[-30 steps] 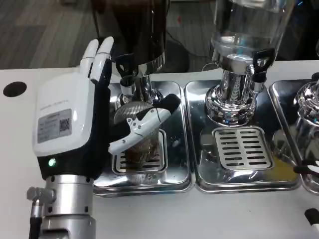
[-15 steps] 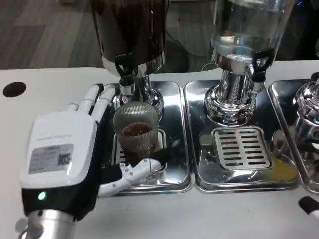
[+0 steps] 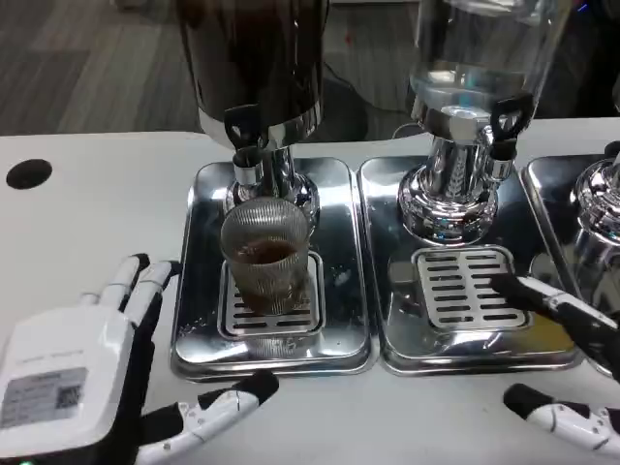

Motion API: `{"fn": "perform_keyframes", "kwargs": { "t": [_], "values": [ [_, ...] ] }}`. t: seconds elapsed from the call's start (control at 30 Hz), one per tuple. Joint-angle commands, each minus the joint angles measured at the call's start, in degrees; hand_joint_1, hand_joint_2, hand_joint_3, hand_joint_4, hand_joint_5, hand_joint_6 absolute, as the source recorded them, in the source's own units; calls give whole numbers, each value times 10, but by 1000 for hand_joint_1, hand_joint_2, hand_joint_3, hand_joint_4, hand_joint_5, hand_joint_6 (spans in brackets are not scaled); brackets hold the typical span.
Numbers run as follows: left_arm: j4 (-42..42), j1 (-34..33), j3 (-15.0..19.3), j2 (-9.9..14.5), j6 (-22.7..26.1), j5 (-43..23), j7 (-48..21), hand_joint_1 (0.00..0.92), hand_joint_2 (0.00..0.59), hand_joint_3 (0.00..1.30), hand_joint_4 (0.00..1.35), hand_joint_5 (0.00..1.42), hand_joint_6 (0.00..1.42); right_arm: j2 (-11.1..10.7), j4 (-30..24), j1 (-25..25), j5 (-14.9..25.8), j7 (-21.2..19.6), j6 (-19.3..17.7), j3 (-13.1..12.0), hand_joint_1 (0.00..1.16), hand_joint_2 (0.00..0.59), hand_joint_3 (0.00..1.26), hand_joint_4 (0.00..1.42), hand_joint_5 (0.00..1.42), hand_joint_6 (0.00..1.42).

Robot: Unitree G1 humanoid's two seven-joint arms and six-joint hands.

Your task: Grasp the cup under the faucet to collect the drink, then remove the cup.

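White back of the left hand (image 3: 73,387) sits at the near left corner, fingers spread apart and holding nothing, thumb poking right along the near edge of the left drip tray (image 3: 203,358) without touching the cup. Over at the near right, the right hand (image 3: 572,368) is only partly in frame, fingers apart too, one reaching over the near right corner of the middle drip tray (image 3: 387,358), nothing in it as far as I can see.

Next back, the ribbed clear cup (image 3: 264,266) stands upright on the left tray's slotted grate, dark drink inside, well apart from both hands. It's right under the black-handled faucet (image 3: 244,131) of the dark dispenser (image 3: 257,58). To the right, a clear dispenser (image 3: 480,58) stands on the middle tray. All on a white table (image 3: 87,223).
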Motion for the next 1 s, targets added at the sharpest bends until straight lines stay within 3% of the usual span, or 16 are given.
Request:
{"fn": "perform_keyframes", "kwargs": {
  "t": [0.03, 0.27, 0.57, 0.77, 1.0],
  "values": [
    [3, 26, 5, -1, -18, -7, 22, 0, 31, 186, 83, 196, 410, 18, -31, -24, -3, 10, 40, 23, 543, 158, 160, 99, 130, 64],
    [6, 59, 6, -5, -37, -12, 36, 0, 31, 190, 85, 201, 412, 39, -35, -79, -29, 7, 102, 51, 578, 131, 130, 87, 119, 81],
    [11, 106, 7, -7, -58, -18, 59, 0, 36, 201, 89, 206, 413, 88, -30, -141, -56, -13, 192, 75, 595, 115, 81, 122, 143, 87],
    [7, 135, 17, -7, -69, -23, 77, 0, 40, 205, 94, 207, 414, 113, -33, -168, -76, -22, 228, 88, 603, 108, 78, 131, 143, 82],
    [3, 160, 52, -3, -82, -42, 83, 0, 41, 208, 96, 207, 416, 136, -10, -211, -96, -29, 253, 107, 613, 110, 89, 123, 134, 82]
  ]
}}
